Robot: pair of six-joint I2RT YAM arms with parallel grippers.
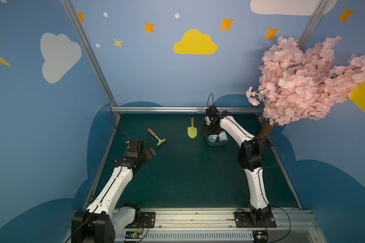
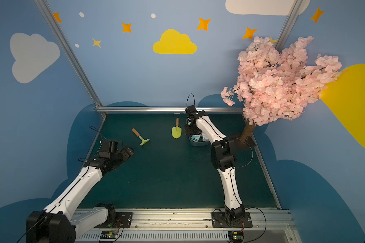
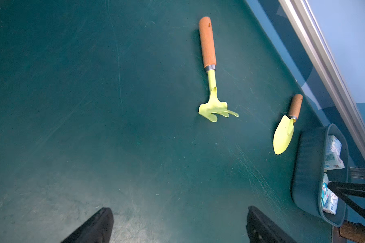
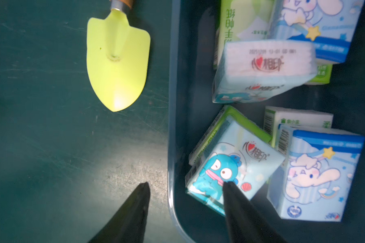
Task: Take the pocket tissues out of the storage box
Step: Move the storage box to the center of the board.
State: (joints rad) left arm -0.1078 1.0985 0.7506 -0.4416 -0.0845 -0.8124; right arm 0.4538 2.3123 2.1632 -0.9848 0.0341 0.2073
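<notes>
Now, right hand (image 4: 187,183): half-spread, astride storage box (image 4: 171,105) wall.
Left hand (image 3: 178,208): wide, above worktop (image 1: 188,172).
Pocket tissues (image 4: 236,166): glossy flat packets, jumbled inside.
Storage box: rounded slate-blue plastic, near worktop's far edge.

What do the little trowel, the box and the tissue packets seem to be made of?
Trowel: matte yellow-green blade with a soft sheen, painted metal or plastic; brown handle looks like wood.
Box: probably plastic, smooth, with a moulded rounded rim.
Tissue packets: glossy printed film, creased.

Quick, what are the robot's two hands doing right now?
Left gripper: open, empty.
Right gripper: open, straddling the box wall, holding nothing.
</notes>
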